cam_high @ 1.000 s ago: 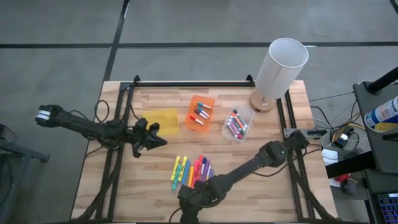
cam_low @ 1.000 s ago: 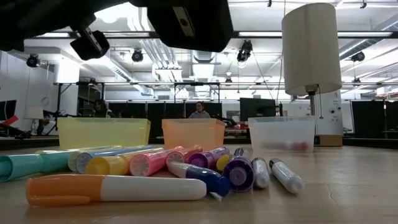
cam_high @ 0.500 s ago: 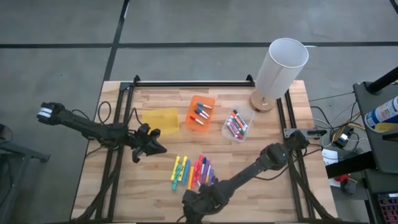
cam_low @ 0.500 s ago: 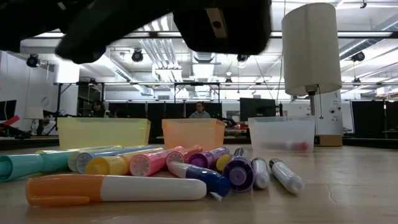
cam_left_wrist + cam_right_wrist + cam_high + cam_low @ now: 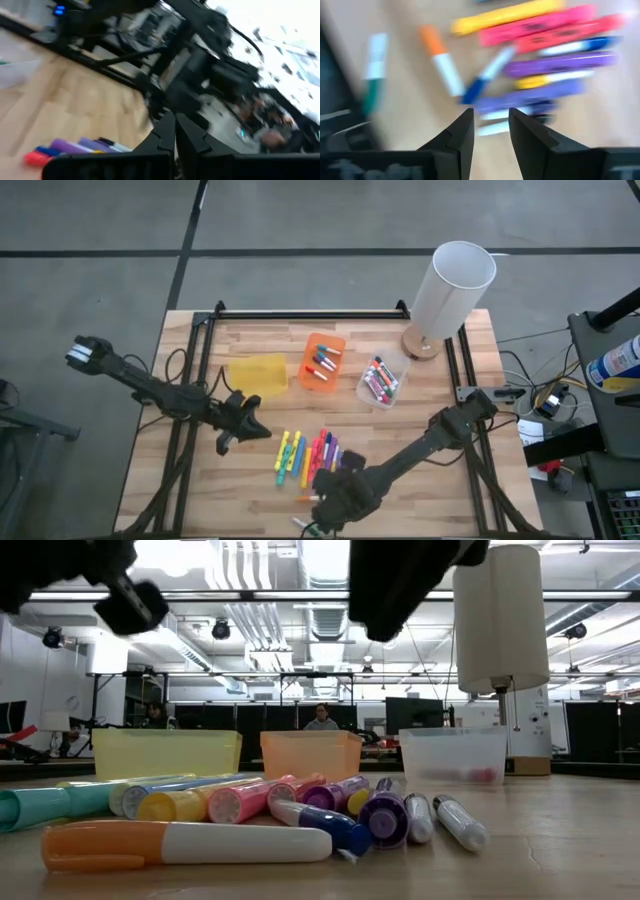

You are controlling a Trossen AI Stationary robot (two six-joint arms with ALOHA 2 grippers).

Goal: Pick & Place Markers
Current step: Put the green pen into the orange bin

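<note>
1. Near the front edge of the counter (image 5: 250, 340), at about 6 o'clock from its centre in the high view, the right end effector (image 5: 335, 502) hovers over the loose markers (image 5: 310, 455); the bulk of them lie just past it, toward 11 to 12 o'clock.
2. Its wrist view shows both fingers parted by a narrow gap with nothing between them, and under that gap lie the white ends of markers, with a blue-and-white marker (image 5: 487, 75) just ahead.
3. An orange-and-white marker (image 5: 441, 60) and a green-and-white marker (image 5: 374, 70) lie apart from the main row in the same view.
4. The right arm reaches in from the 4 o'clock corner, stretched diagonally across the counter toward the front.
5. The left end effector (image 5: 250, 429) is closed and empty, sitting at 9 o'clock of the marker pile, near but not touching it.
6. The left arm comes in low from the counter's 9 o'clock side.
7. More markers already lie in the orange bin (image 5: 322, 362) and the clear bin (image 5: 382, 381), at 12 to 1 o'clock of the pile; the yellow bin (image 5: 258, 372) stands at 11 o'clock.
8. A white lamp (image 5: 450, 292) stands at the far right corner.
</note>
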